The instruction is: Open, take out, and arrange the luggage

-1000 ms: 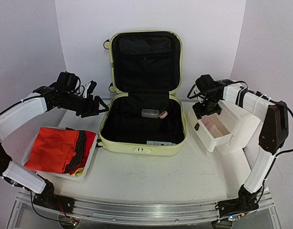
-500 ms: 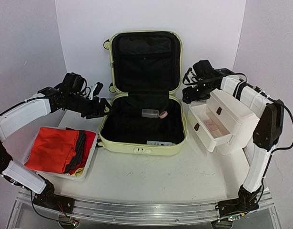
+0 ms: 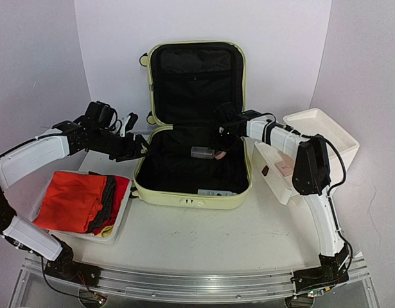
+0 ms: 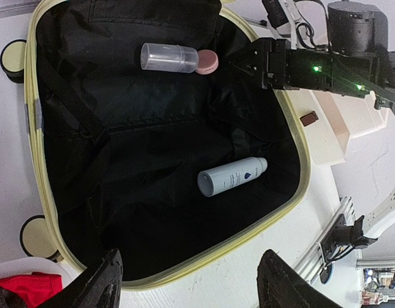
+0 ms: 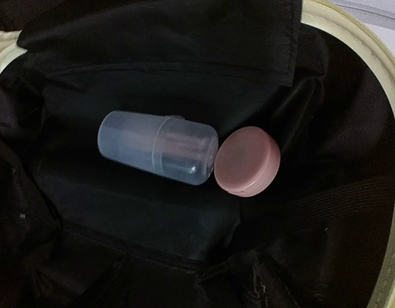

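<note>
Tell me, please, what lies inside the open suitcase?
Inside the luggage: a clear capped tube beside a pink jar, and a white bottle. What the lid pocket holds is covered.

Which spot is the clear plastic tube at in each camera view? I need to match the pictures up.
Top external: the clear tube lies near the middle of the picture, at the back of the lower half of the open luggage.
Left wrist: the tube is at upper left of centre, on the black lining.
Right wrist: it is at the centre, large and close.
Shared landmark: the pink disc against one end of the tube.
</note>
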